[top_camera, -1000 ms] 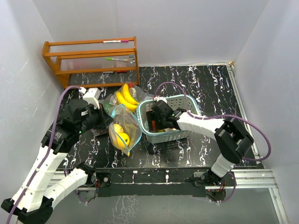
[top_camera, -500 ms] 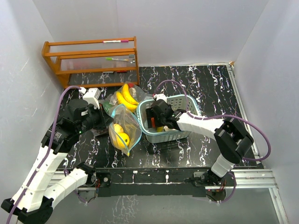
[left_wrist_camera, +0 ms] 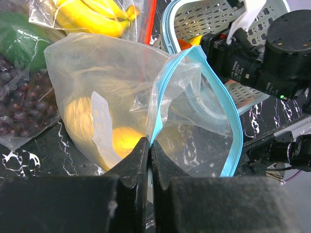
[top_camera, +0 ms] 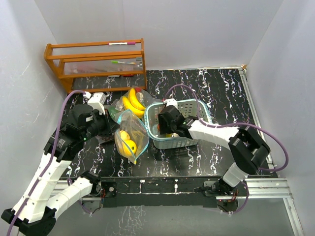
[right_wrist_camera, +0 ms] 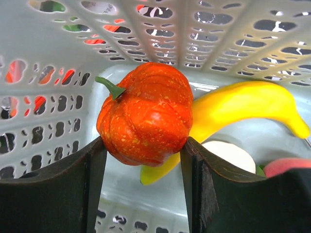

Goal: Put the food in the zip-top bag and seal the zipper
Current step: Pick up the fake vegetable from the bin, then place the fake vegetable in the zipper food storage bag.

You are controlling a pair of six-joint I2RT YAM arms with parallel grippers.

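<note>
Overhead, the right gripper (top_camera: 164, 129) sits inside the basket (top_camera: 199, 107); the open zip-top bag (top_camera: 130, 140) lies just beside it, to the left. From the left wrist, the left gripper (left_wrist_camera: 148, 144) is pinched closed on the bag's rim, with the mouth facing the basket. From the right wrist, the jaws bracket an orange pumpkin-like fruit (right_wrist_camera: 146, 114), apparently gripping it.

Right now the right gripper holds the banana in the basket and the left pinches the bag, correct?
No. The right wrist view shows the right gripper holding the pumpkin in the basket; the banana lies behind it. The left gripper does pinch the bag.
</note>
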